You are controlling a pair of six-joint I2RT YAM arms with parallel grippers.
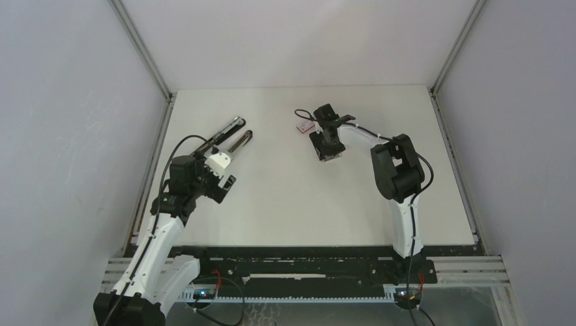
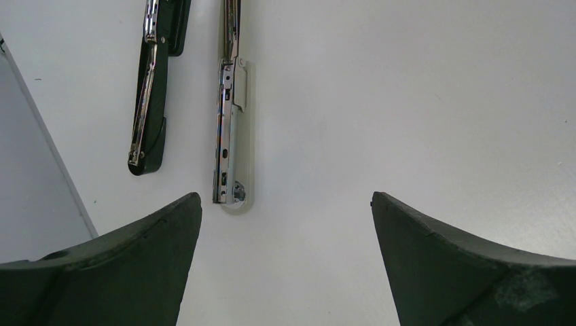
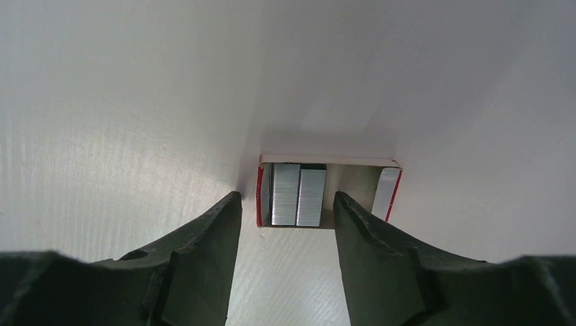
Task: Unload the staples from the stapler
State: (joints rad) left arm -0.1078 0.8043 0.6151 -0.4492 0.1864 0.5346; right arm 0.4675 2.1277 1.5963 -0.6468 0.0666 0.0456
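Two long staplers lie side by side at the back left. In the left wrist view these are a black bar point(image 2: 149, 102) and a chrome rail on a white base point(image 2: 229, 129). My left gripper point(image 2: 285, 195) is open and empty, just short of the bars' near ends point(image 1: 221, 157). My right gripper point(image 3: 286, 197) is open and empty, its fingertips at the mouth of a small red-edged box point(image 3: 260, 193). Two grey metallic blocks point(image 3: 299, 195) lie side by side in the box. No loose staple strip shows. The right gripper point(image 1: 325, 132) is down at the box.
A small reddish rectangle point(image 1: 306, 126) lies just left of the right gripper. A white flap with a red edge point(image 3: 387, 193) sticks out at the box's right side. Grey walls close in the table on the left, right and back.
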